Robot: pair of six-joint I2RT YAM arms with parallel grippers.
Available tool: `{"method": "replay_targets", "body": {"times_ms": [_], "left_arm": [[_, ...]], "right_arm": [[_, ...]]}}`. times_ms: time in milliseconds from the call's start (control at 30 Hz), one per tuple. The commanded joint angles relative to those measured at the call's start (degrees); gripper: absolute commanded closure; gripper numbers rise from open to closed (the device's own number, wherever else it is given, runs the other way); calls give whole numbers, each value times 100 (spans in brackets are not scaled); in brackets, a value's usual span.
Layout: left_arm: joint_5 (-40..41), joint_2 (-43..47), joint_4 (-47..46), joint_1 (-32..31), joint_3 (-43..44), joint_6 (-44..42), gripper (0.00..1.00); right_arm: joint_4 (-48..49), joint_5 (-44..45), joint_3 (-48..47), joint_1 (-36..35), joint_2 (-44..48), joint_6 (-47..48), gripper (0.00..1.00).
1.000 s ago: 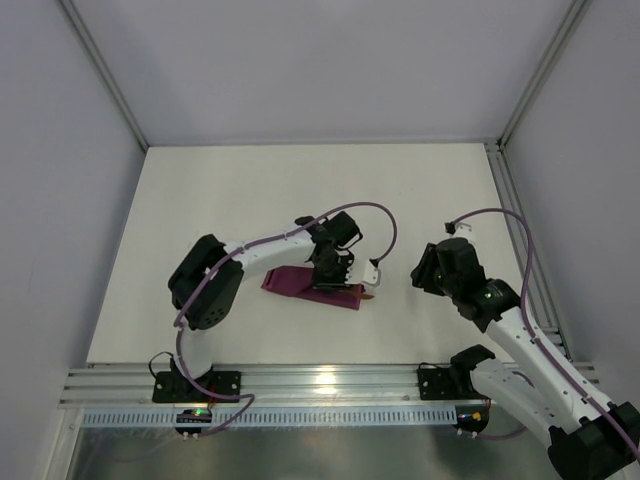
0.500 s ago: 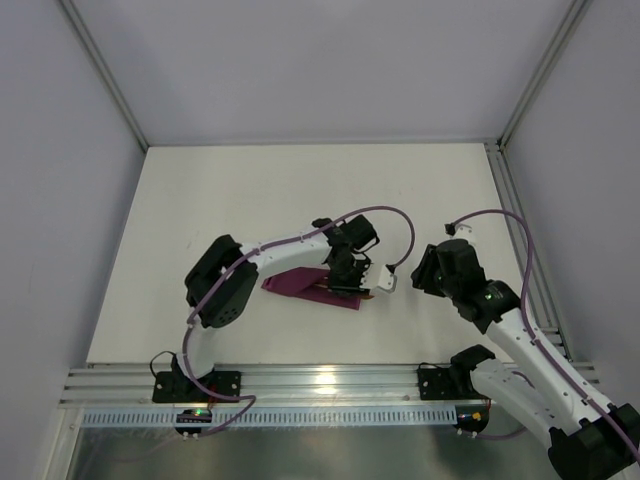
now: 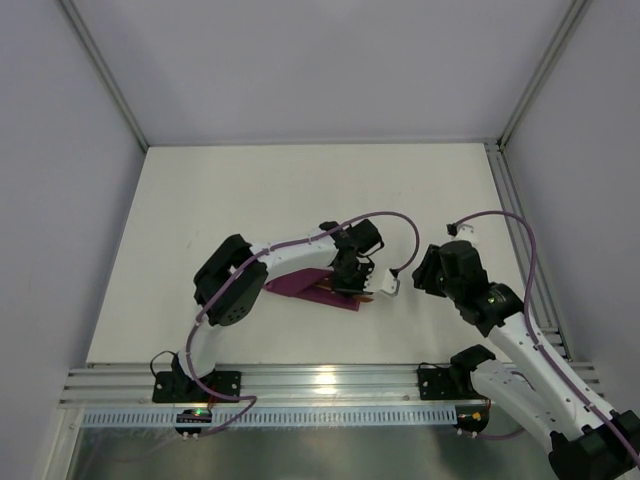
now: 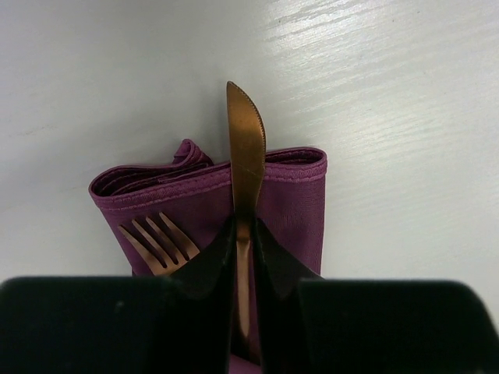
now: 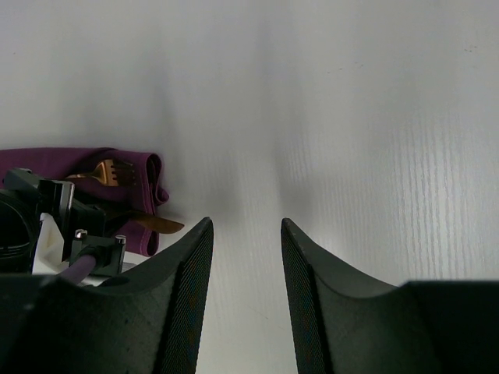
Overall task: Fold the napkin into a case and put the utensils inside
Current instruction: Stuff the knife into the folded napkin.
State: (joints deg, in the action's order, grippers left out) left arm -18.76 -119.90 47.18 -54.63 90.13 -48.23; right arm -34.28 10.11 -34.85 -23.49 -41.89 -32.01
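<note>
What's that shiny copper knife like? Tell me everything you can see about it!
The knife is thin, shiny, copper-coloured metal with a rounded, pointed blade. The left gripper pinches it just below the blade, so its handle is mostly hidden. It points straight away from the gripper, lying over the folded purple napkin, next to the fork. Its tip sticks out past the cloth's edge, over the white table. Whether it is tucked inside a fold cannot be told.
</note>
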Motion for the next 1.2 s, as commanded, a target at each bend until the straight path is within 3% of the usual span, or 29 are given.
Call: {"method": "replay_targets", "body": {"times_ms": [0,233,533,667,967,1167], "left_arm": [[57,97,55,-48,23,-2,89],[426,405,-42,-48,-487,-38,100],[374,845,-130,75,-751,129,100],[356,959,-191,128,-882,94,100],[347,1135,-481,128,-1287,112,100],[374,1223,-587,163,-1392,103,100]], "right_arm": [[115,35,40,20,49,54,56],[203,0,13,28,-3,72,56],[474,-333,66,28,-293,2,56],[1369,-1009,399,20,-600,-331,56],[4409,-2495,831,28,-2990,-1017,56],[4974,-2742,988,11,-3370,-1106,56]]}}
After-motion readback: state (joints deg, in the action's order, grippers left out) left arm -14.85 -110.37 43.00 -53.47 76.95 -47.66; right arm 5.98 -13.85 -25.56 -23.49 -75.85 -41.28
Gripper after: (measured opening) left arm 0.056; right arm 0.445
